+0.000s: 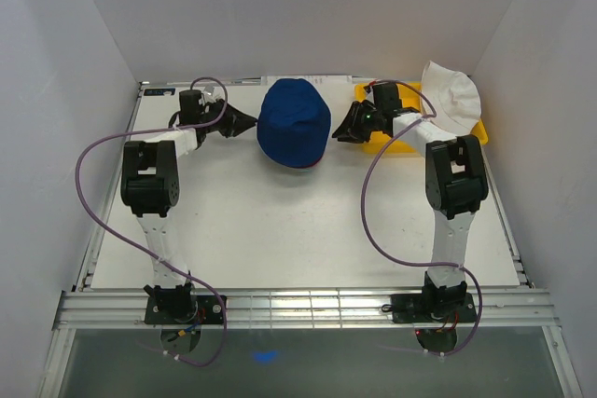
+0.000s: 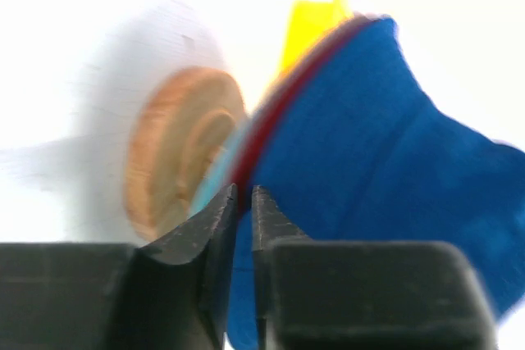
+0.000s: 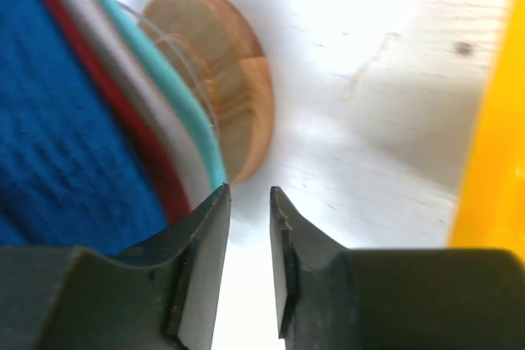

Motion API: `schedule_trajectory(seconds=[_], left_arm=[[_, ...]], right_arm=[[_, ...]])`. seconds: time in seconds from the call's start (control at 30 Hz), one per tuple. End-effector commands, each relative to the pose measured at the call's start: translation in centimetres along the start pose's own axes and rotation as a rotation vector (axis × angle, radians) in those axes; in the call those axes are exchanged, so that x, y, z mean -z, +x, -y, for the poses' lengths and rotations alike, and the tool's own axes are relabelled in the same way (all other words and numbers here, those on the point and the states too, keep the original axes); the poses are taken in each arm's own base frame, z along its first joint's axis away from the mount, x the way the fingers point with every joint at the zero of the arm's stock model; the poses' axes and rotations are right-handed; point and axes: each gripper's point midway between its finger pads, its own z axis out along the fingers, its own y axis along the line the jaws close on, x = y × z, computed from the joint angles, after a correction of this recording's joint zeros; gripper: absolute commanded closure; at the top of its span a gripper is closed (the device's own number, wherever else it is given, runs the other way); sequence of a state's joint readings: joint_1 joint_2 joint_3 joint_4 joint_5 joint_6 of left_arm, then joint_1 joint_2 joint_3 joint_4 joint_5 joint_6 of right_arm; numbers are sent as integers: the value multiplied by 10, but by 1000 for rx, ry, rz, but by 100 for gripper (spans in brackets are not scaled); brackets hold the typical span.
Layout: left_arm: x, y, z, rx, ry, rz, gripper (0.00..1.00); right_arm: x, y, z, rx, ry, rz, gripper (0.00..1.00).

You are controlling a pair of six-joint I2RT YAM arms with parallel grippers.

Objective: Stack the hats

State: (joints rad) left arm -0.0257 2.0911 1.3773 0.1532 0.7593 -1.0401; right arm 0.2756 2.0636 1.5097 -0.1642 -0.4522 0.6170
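You have no text, label, brand, number or sign to read in any of the three views. The navy hat (image 1: 294,123), white hat (image 1: 454,97), yellow tray (image 1: 399,146) and wooden stand (image 3: 238,96) all show plain faces. Both wrist views are too blurred for fine print.

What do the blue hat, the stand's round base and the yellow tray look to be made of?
The blue hat looks like soft matte fabric: it folds and sags. The round base is pale wood, smooth, seemingly unvarnished, with grain rings showing. The yellow tray is probably rigid plastic, given its even colour and straight edge.
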Motion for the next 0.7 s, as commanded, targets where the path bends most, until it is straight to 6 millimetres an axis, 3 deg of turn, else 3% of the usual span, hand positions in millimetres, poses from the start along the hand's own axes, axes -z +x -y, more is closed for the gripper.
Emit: schedule_trajectory(seconds=[0.0,0.23,0.43,0.6,0.67], left_arm=[[8,-18,-9,-24,-61,57,68],[15,-23,13,-76,-32,65,53],[35,-48,32,-133,-28,127,50],[48,-50,54,-174,-29,138,50],[51,-50,63,-193,-18,144,50]], right_arm=[[15,-17,-9,36,19,23,67],[37,-37,-34,68,-1,77,62],[65,-64,-55,92,-8,140,61],[92,-86,-75,117,-39,209,61],[105,-97,-96,143,-89,234,61]])
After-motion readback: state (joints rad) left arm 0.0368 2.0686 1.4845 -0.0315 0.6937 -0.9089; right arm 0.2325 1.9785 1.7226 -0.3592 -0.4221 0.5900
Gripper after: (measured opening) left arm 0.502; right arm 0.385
